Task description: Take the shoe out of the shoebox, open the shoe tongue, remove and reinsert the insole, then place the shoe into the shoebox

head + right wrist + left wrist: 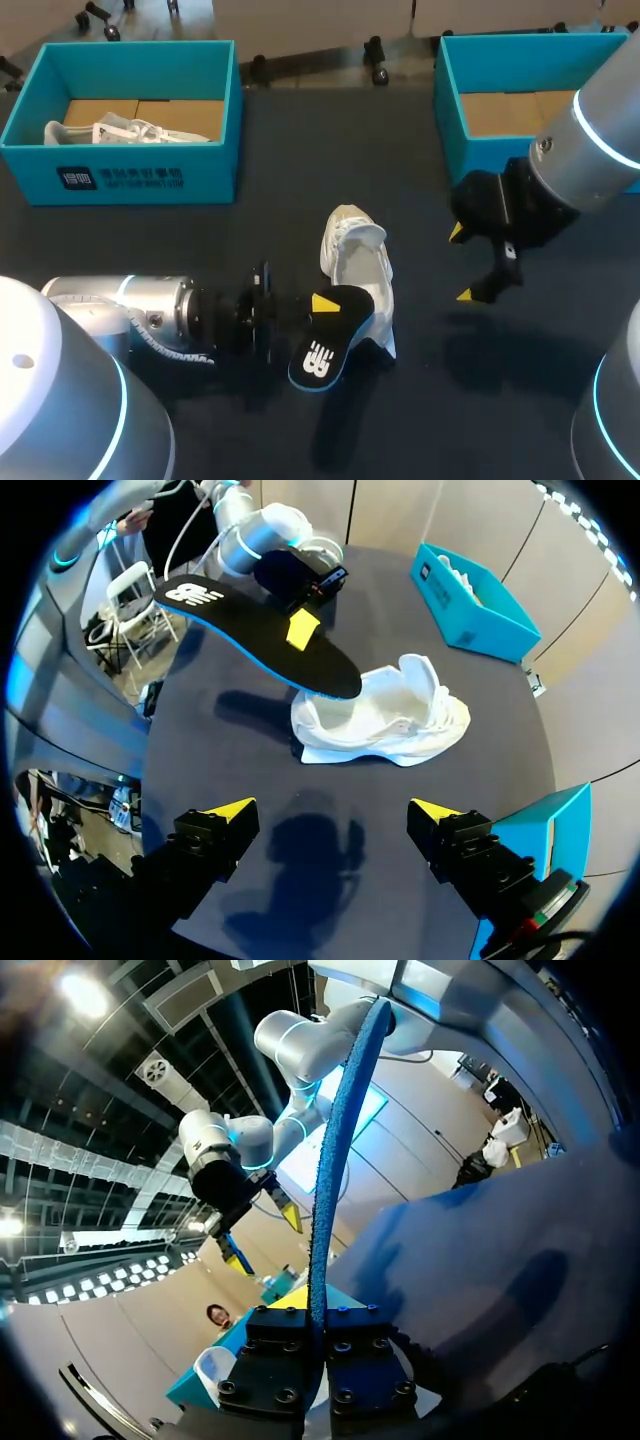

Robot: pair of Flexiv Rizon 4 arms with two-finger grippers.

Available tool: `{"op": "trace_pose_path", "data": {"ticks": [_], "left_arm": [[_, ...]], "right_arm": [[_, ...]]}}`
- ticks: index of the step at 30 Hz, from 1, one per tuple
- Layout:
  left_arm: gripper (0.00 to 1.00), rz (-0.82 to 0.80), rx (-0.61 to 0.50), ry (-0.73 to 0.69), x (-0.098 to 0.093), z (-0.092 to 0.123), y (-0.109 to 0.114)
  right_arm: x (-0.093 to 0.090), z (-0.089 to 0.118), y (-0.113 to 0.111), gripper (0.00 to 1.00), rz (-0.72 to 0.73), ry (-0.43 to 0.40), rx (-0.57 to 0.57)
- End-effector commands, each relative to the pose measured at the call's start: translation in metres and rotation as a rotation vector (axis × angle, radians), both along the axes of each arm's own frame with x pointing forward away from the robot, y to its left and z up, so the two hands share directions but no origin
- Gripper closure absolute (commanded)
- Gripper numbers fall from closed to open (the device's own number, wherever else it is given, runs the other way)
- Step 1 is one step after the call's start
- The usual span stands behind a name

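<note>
The left arm lies low and level from the near left, its jaws pinching the black insole, white logo up, partly over the white shoe at mid-counter. The right arm hovers right of it, jaws spread. Black print marks the far-left shoebox.
</note>
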State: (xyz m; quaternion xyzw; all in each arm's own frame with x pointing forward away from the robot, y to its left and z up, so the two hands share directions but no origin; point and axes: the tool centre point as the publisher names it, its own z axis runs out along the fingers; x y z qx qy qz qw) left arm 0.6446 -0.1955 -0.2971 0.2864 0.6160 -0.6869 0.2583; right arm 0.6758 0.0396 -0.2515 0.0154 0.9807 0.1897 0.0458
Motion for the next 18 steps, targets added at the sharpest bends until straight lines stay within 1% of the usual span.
{"op": "trace_pose_path", "data": {"ticks": [1,8,18], "left_arm": [[1.0,0.002,-0.01,-0.003,-0.0018,0.0021,0.0013],[1.0,0.003,-0.032,-0.001,-0.005,0.0084,0.0021],[1.0,0.008,-0.036,0.012,-0.0062,0.0043,-0.0001]], "right_arm": [[-0.0006,-0.0014,0.0005,0.0,-0.001,-0.002,0.0],[-0.0006,-0.0014,0.0005,0.0,-0.001,-0.002,0.0],[-0.0006,-0.0014,0.0005,0.0,-0.001,-0.002,0.0]]}}
